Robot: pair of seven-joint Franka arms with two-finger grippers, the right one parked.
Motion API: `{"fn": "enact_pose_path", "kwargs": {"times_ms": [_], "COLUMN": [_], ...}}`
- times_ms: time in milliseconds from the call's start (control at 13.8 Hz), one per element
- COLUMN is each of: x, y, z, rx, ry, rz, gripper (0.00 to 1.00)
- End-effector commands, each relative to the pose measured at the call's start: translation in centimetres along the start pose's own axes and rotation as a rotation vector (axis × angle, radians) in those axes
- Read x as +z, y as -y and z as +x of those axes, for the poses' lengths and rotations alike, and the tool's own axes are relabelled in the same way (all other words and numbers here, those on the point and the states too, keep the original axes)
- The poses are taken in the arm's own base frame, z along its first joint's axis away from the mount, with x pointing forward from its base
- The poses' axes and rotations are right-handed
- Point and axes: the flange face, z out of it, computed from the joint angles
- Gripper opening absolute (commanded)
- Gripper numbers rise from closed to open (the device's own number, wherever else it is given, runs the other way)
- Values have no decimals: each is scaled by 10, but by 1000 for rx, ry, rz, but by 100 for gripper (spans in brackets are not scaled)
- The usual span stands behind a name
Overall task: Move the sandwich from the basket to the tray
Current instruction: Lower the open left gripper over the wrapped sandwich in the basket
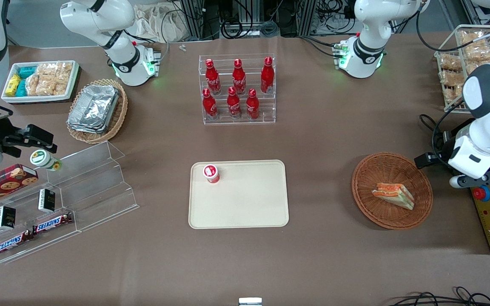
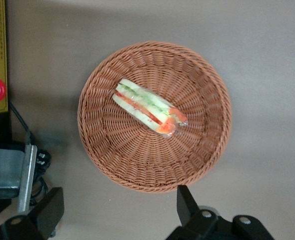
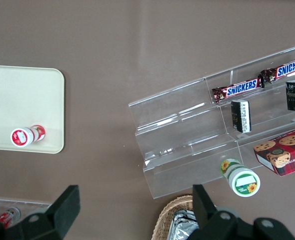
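Note:
The sandwich (image 1: 393, 195), a clear-wrapped wedge with orange, pink and green layers, lies in the round reddish-brown basket (image 1: 368, 170) toward the working arm's end of the table. The left wrist view looks straight down on the sandwich (image 2: 147, 107) and the basket (image 2: 197, 150). My left arm's gripper (image 1: 430, 161) hovers above the table beside the basket's rim. In the wrist view the gripper (image 2: 118, 207) is open and empty, its fingers (image 2: 187, 205) spread wide. The cream tray (image 1: 245, 204) lies at the table's middle; it also shows in the right wrist view (image 3: 17, 95).
A small red-and-white cup (image 1: 211, 173) stands on the tray's corner. A yellow control box with a red button (image 1: 489, 212) lies by the basket. A rack of red bottles (image 1: 237, 89) stands farther from the camera than the tray. An acrylic shelf (image 1: 79, 187) with snacks is toward the parked arm's end.

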Motion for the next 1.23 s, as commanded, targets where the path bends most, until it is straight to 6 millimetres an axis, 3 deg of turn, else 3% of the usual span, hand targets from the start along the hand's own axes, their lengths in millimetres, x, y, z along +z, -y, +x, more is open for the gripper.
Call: {"fn": "enact_pose_path", "kwargs": {"times_ms": [0, 580, 1159], "x": [20, 109, 141], "y": [1, -10, -11], "z": [1, 21, 39], "rx": [-194, -799, -1025], "ry": [-12, 84, 13], "rz": [0, 22, -52], "gripper": [99, 99, 99]}}
